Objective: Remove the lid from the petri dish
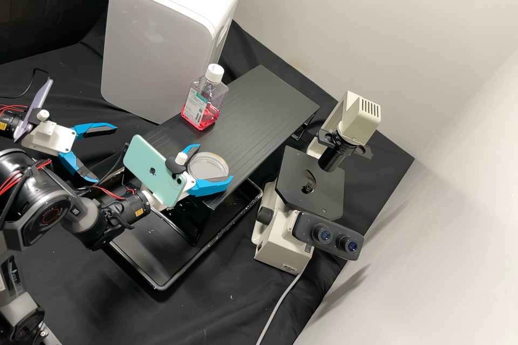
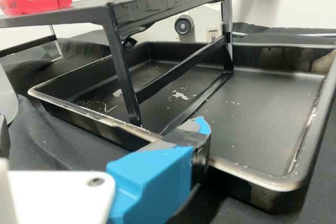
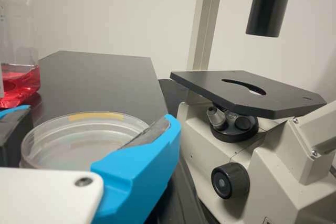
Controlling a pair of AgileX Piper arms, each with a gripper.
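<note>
The right claw (image 1: 212, 164) sits around the clear petri dish (image 1: 208, 168), bracketing it from both sides. Whether it is clamped on the dish or only set loosely about it cannot be told. The dish rests flat on the near end of a raised black platform (image 1: 259, 113), close to the corner. At 12 o'clock from the dish, farther along the same platform, a clear flask (image 1: 202, 99) with a white cap and red liquid stands upright, apart from the dish. Beneath the platform lies a shallow black tray (image 1: 156, 250), and the platform's legs stand inside it. At 9 o'clock from the right claw, off the platform and near the tray's edge, the left claw (image 1: 105, 153) hangs with its blue fingers spread wide, holding nothing. At 3 o'clock from the dish a white and black microscope (image 1: 302, 210) stands on the black counter (image 1: 216, 302), just beside the tray. At 11 o'clock, behind the platform, is a tall white box with rounded corners (image 1: 162, 38).
</note>
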